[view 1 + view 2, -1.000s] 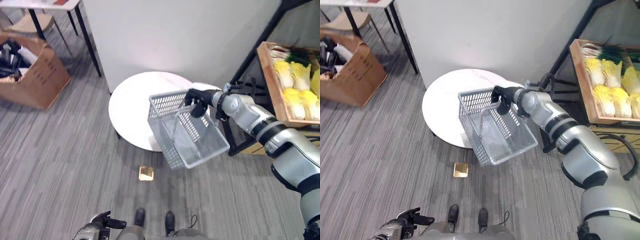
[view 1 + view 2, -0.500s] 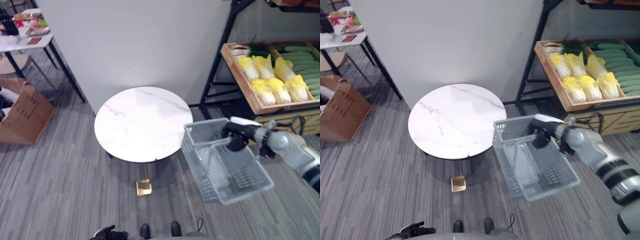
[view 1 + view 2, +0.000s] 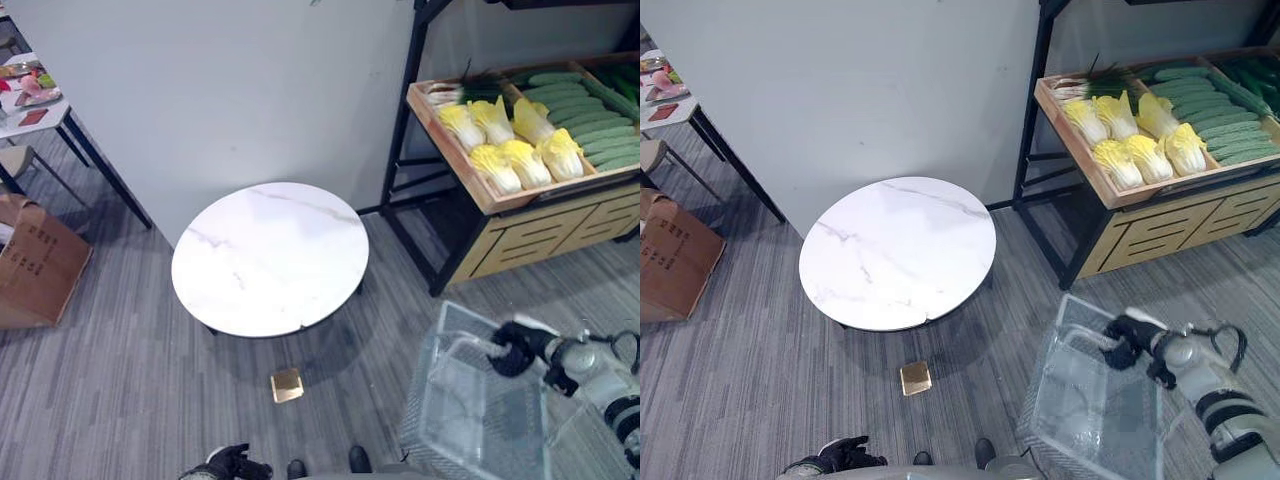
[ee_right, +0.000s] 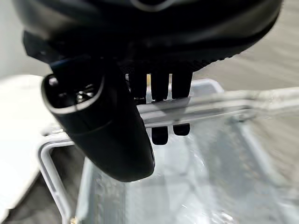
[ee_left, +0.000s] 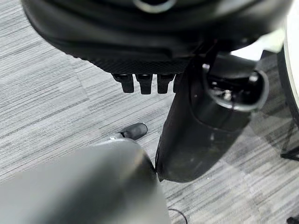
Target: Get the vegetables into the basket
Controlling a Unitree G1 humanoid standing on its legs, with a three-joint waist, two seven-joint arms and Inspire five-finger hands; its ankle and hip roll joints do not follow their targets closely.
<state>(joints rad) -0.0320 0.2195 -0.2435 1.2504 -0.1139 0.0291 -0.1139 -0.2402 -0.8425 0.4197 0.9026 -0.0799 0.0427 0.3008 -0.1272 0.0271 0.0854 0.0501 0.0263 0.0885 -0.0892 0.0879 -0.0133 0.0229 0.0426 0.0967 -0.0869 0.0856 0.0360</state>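
A grey plastic basket (image 3: 470, 405) hangs low over the floor in front of the shelf, blurred by motion. My right hand (image 3: 515, 348) is shut on the basket's handle (image 4: 201, 108), with its fingers (image 4: 160, 112) curled over the bar. Yellow-green cabbages (image 3: 505, 140) and green cucumbers (image 3: 590, 110) lie in a wooden crate (image 3: 1110, 195) on the black shelf, apart from the basket. My left hand (image 3: 230, 464) hangs idle a little above table height, its fingers (image 5: 145, 84) relaxed and holding nothing.
A round white marble table (image 3: 270, 258) stands left of the shelf, with a small gold square (image 3: 287, 385) on the carpet in front of it. A cardboard box (image 3: 35, 265) and a dark-legged table (image 3: 40, 105) are at the far left. A grey wall lies behind.
The camera has swung right toward the shelf. My right hand has carried the basket away from over the round table, down to the floor area in front of the crate.
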